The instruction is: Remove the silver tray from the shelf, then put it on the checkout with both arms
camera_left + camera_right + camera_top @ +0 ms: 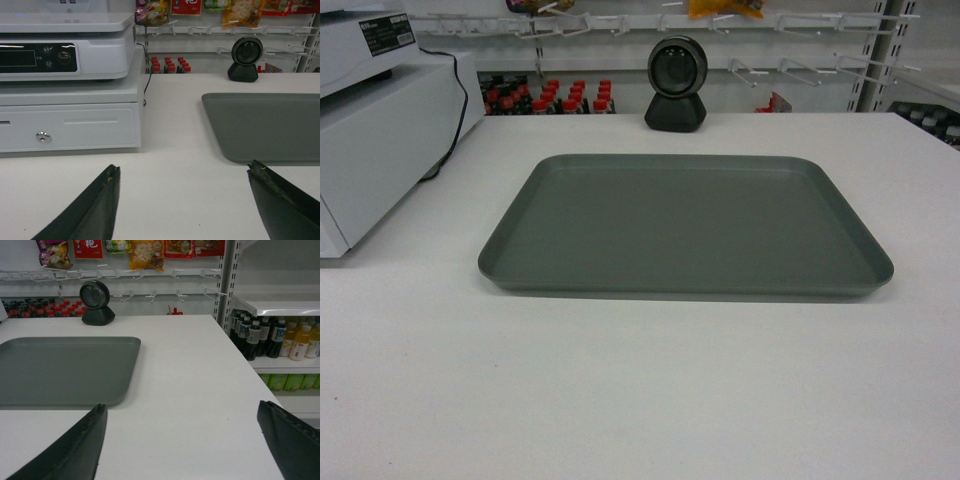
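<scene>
The silver tray [685, 225] lies flat on the white checkout [640, 390], with nothing in it. Neither arm shows in the head view. In the left wrist view my left gripper [184, 167] stands open over bare counter, and the tray [265, 125] lies ahead and to the right, its near edge just beyond the right fingertip. In the right wrist view my right gripper [182, 405] is open too, with the tray [65, 370] ahead on the left, just past the left fingertip. Neither gripper touches the tray.
A white cash register [380, 130] on its drawer stands at the counter's back left, with a black cable. A black round scanner [677, 85] stands at the back edge behind the tray. Shelves of bottles [272, 337] stand beyond the counter's right edge.
</scene>
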Robot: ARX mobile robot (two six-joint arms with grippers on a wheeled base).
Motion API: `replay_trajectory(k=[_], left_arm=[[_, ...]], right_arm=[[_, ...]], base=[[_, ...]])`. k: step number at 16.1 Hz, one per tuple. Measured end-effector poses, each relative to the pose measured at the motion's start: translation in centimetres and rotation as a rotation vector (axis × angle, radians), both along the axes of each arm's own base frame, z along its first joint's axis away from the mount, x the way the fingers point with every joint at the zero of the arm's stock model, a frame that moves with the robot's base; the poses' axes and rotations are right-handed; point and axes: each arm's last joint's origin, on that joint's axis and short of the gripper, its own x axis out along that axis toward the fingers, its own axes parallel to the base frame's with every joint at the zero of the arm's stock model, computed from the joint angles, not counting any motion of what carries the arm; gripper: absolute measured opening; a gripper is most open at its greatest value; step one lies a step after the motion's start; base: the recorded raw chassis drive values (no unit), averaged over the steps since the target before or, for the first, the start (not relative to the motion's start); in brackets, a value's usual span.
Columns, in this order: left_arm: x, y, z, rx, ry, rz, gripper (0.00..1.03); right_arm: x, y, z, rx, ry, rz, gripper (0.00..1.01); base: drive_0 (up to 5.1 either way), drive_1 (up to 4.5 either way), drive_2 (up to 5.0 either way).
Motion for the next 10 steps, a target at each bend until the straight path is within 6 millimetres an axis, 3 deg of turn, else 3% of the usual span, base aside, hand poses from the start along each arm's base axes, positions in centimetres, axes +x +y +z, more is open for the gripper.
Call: replay_trajectory(k=[3, 5, 10], left_arm=[[0.00, 0.00, 0.00, 0.000, 0.000, 0.000, 0.91], [0.00, 0.00, 0.00, 0.000, 0.000, 0.000, 1.00], [0.00, 0.00, 0.00, 0.000, 0.000, 0.000, 0.98]], right_arm=[[0.00, 0.00, 0.00, 0.000, 0.000, 0.000, 1.00], [0.00, 0.00, 0.00, 0.000, 0.000, 0.000, 0.97], [0.00, 0.00, 0.00, 0.000, 0.000, 0.000, 0.98]], base=[[0.0, 0.00, 0.0], [0.0, 0.00, 0.0], [0.0, 0.00, 0.0]])
